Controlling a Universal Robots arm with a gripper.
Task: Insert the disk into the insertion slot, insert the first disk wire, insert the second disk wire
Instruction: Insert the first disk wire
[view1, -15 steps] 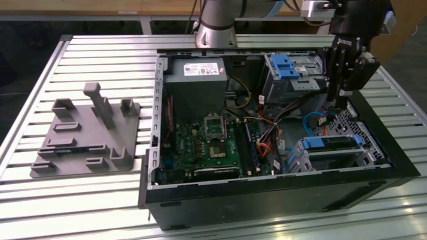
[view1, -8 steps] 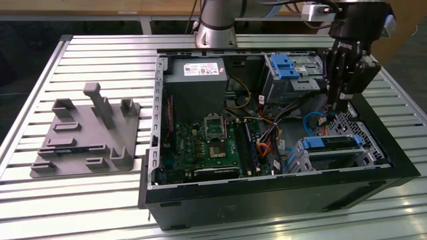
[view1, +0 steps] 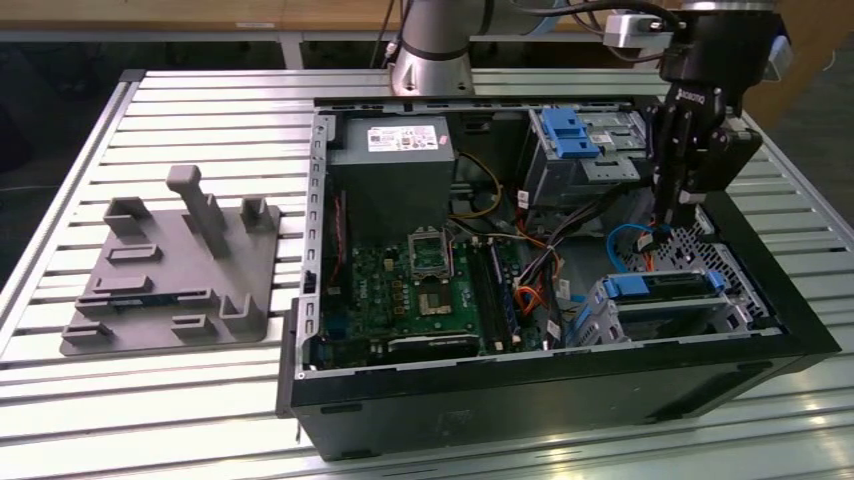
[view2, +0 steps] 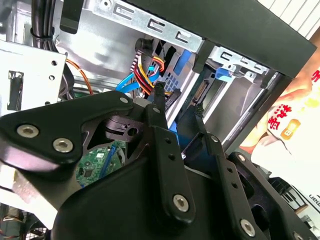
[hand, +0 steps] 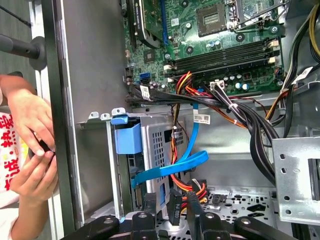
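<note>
Presently the black two-finger tool (hand: 171, 201) pinches a black plastic wire connector (hand: 176, 214) beside the silver perforated sheet-metal drive cage (hand: 159, 145), which holds the blue-framed silver disk (view1: 661, 287).

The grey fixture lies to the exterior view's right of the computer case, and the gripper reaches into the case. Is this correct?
No. In the exterior view the grey fixture lies to the left of the computer case; the gripper does reach into it.
</note>
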